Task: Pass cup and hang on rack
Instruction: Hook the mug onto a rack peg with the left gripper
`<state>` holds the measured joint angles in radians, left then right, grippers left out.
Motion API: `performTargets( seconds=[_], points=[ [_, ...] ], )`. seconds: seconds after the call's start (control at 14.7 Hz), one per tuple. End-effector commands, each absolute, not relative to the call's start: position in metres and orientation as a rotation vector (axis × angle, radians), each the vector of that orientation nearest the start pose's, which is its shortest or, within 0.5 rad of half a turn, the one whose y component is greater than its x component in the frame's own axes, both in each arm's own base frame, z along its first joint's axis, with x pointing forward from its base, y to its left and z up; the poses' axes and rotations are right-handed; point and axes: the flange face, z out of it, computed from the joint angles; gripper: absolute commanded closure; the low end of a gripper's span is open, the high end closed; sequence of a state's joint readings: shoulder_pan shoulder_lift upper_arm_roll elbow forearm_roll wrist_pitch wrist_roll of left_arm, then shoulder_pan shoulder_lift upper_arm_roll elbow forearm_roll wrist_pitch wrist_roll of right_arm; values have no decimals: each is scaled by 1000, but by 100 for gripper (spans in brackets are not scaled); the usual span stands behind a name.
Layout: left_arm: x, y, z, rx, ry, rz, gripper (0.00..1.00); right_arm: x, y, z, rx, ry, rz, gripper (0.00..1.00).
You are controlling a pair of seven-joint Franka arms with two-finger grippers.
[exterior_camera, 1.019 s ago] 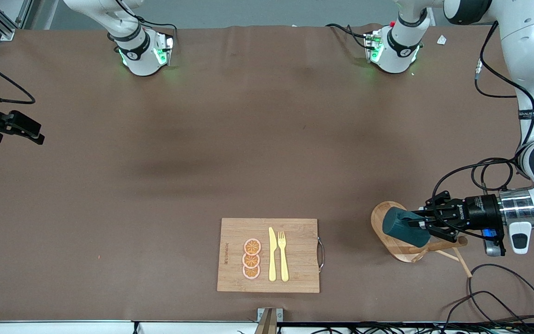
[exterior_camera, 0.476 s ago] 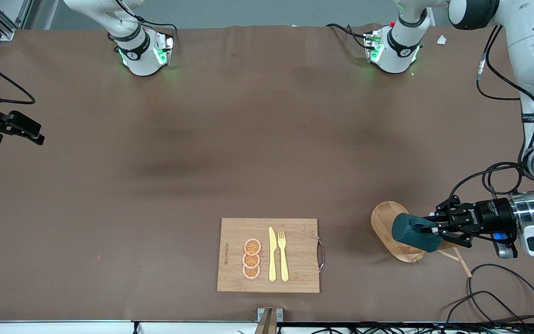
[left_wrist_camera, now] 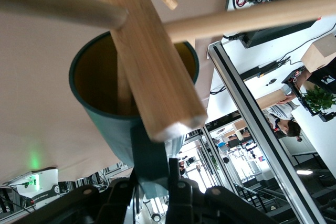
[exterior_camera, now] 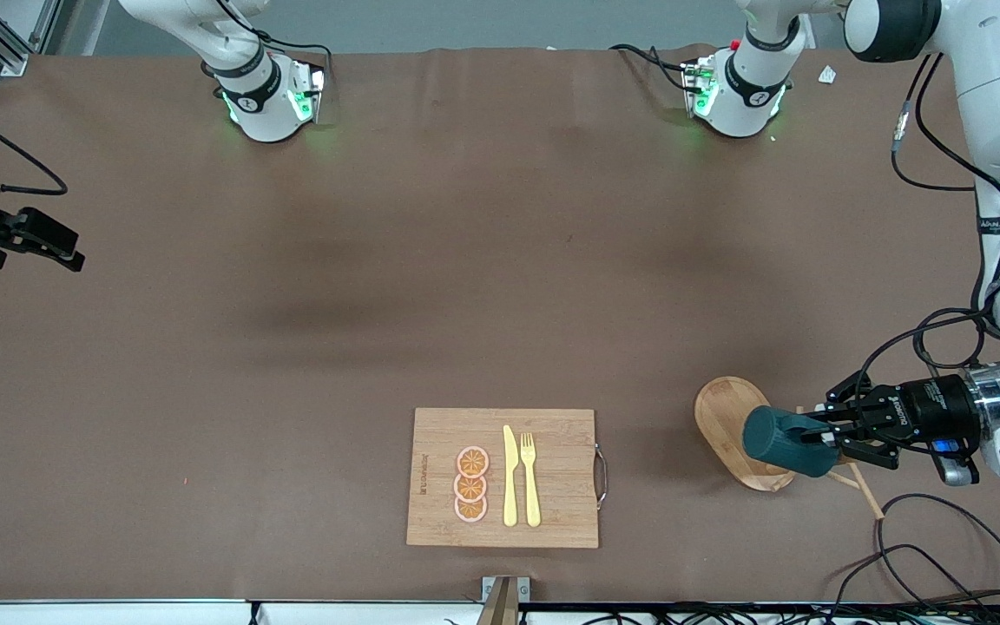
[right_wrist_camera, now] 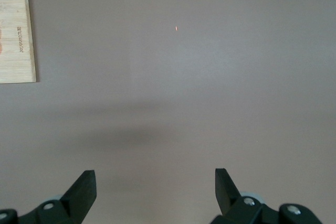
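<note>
Overhead, the cup (exterior_camera: pixel 779 442) is held clamped by the left gripper (exterior_camera: pixel 823 434) over the rack (exterior_camera: pixel 730 421); closer up, a peg (left_wrist_camera: pixel 122 85) seemingly enters it. The right gripper (right_wrist_camera: pixel 155 192) is parked open.

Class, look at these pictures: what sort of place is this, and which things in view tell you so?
Probably a robotics lab: several white arms bolted to a brown-covered table, loose cables, and staged props, a cutting board and a mug rack.

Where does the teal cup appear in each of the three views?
Front view: the cup is held over the rack's base by the left end effector.
Left wrist view: the cup fills the middle, mouth facing the rack's post.
Right wrist view: not in it.
Shared landmark: the rack.
</note>
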<state>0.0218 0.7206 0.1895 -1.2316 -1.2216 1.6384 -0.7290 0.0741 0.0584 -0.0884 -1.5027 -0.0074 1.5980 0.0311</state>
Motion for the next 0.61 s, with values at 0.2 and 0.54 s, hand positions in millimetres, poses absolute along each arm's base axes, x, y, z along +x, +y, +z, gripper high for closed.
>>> performTargets(
  seconds=[0.2,0.54],
  points=[
    [742,23,372,1710,1165,-636,100,573,-10,628,-3167,77,-71,0],
    [742,29,365,1696,1160,-631,100,572,-12,629,-3170,80,-69,0]
  ],
)
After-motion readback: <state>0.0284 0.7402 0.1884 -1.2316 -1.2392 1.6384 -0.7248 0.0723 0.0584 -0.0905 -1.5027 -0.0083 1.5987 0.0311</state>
